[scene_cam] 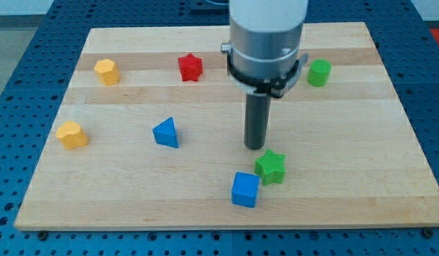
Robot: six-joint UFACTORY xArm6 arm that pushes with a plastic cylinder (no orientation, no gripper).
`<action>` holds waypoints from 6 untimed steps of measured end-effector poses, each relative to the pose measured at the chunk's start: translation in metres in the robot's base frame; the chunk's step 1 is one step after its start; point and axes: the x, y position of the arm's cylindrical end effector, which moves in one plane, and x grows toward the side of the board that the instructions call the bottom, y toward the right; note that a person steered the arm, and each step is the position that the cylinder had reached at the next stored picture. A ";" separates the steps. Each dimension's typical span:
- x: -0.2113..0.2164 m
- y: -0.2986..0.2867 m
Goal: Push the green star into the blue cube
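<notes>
The wooden board (390, 128) fills most of the view, and I place everything here from the green star (271, 167), which sits toward the view's bottom, a little right of centre. The arm's grey body (266, 43) hangs above it, toward the view's top, ending in the dark rod; there is no gripper to open or close and nothing is held. My tip (256, 147) rests just beside the star, up and slightly to the view's left of it, and I cannot tell whether they touch. The blue cube (245, 190) lies just down and to the left of the star, their corners apparently touching or nearly so. So the star sits between tip and cube only roughly; a push should run down-left, and I judge the tip would do better starting from the star's upper right. Below the cube some bare board remains before the bottom edge. The blue triangular block (166, 133) lies well left of the star, the red star (190, 67) far up-left, the green cylinder (319, 72) up-right, and the two yellow blocks (106, 71) (72, 134) farthest left.
</notes>
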 end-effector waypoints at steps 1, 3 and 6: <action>-0.007 0.059; 0.038 0.088; 0.038 0.015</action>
